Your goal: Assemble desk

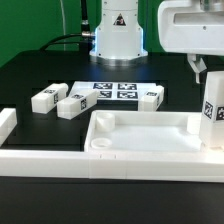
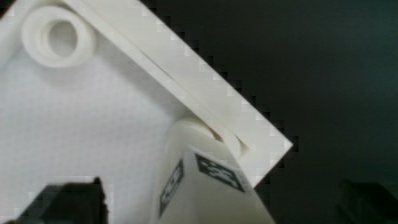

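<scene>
While one leg (image 1: 212,115) stands upright in the panel's (image 1: 140,135) corner socket at the exterior view's right, the gripper (image 1: 197,68) hangs just above, fingers open; three loose legs (image 1: 72,103) lie beyond, flanking the marker board (image 1: 110,88).

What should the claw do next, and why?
Probably twist the upright leg down into the corner of the panel. The claw sits right by its top, and I can't tell whether it's fully seated. Three loose legs wait behind.
</scene>
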Robot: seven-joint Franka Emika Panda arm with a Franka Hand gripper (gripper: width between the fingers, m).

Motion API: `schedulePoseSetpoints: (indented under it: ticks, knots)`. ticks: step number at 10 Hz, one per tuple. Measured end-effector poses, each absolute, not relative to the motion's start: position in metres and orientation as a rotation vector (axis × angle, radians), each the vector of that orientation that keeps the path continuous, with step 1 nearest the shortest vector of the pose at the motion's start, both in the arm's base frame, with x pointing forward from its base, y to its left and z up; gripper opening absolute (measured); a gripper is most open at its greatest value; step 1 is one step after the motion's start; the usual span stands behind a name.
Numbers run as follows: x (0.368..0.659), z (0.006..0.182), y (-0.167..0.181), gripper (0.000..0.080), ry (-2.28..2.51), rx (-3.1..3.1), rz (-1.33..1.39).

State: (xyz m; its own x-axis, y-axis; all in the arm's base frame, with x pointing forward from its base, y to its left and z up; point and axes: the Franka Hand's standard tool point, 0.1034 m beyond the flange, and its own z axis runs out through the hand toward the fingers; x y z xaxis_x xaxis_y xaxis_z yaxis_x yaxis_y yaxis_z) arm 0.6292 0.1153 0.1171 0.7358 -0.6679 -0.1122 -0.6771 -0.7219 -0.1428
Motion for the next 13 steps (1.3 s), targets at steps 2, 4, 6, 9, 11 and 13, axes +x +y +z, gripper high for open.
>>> schedulePoseSetpoints:
  ticks: [2, 4, 6, 9, 11, 13]
  knots:
    - [0.626, 0.117, 0.11, 0.0649, 0.699, -2.933, 0.08]
    - [0.629, 0.119, 0.108, 0.0649, 0.375, -3.008, 0.054]
    - [0.633, 0.12, 0.106, 0.0649, -0.011, -3.039, 0.023]
    - [0.636, 0.123, 0.104, 0.0649, -0.295, -3.027, 0.001]
    - [0.636, 0.123, 0.103, 0.0527, -0.373, -3.017, -0.003]
    - [0.636, 0.123, 0.103, 0.039, -0.374, -3.018, -0.005]
